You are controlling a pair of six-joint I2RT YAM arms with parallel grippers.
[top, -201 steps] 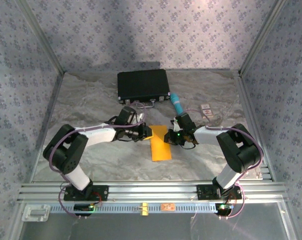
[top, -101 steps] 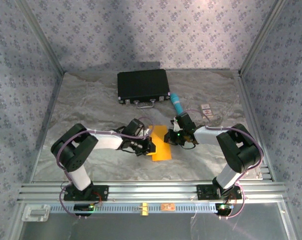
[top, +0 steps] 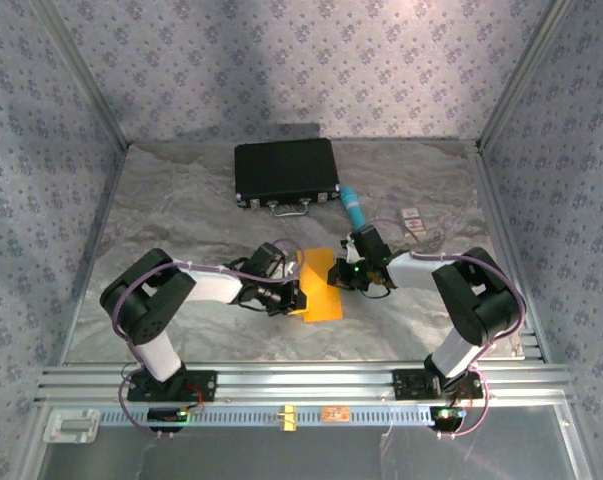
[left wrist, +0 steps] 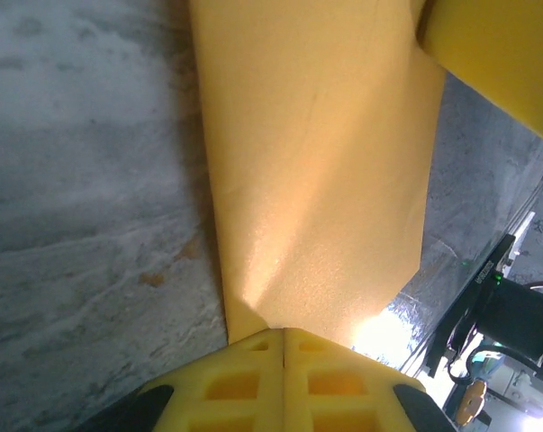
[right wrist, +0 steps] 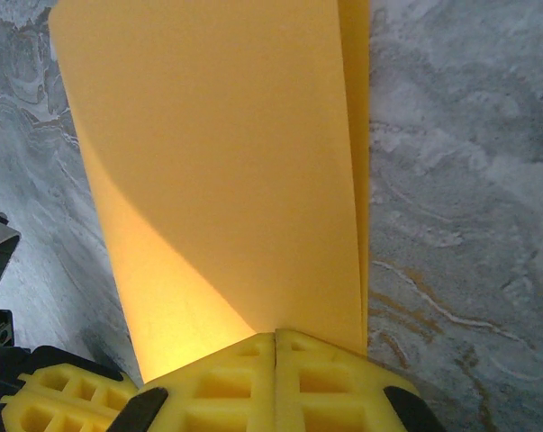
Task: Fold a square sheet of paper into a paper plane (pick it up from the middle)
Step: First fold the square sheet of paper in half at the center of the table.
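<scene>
So, biggest first: one grey marbled table (top: 181, 200) boxed in by patterned walls (top: 281, 70), and two robot arms bolted at its near edge, the left arm (top: 206, 278) and the right arm (top: 436, 272), both bent inward so they meet around the middle. At the back there's one black case (top: 286, 172), lying flat with its handle toward the arms. Then one sheet of paper (top: 322, 292), orange-yellow, sitting mid-table right between the two wrists. From above it looks like a longish strip rather than a full square, and the right wrist camera shows a second layer peeking out along one edge, so it's folded over. It's resting on the table. One teal tube (top: 353, 205) lies just in front of the case's right corner, near the right wrist but apart from the paper. One small pale card (top: 412, 219) sits off to the right of that. The left gripper (left wrist: 283, 337) has its yellow jaws pressed together, pressing on the paper near its left edge. The right gripper (right wrist: 276, 340) is the same, shut jaws pressing down near the right edge, with the sheet fanning out from under them.
</scene>
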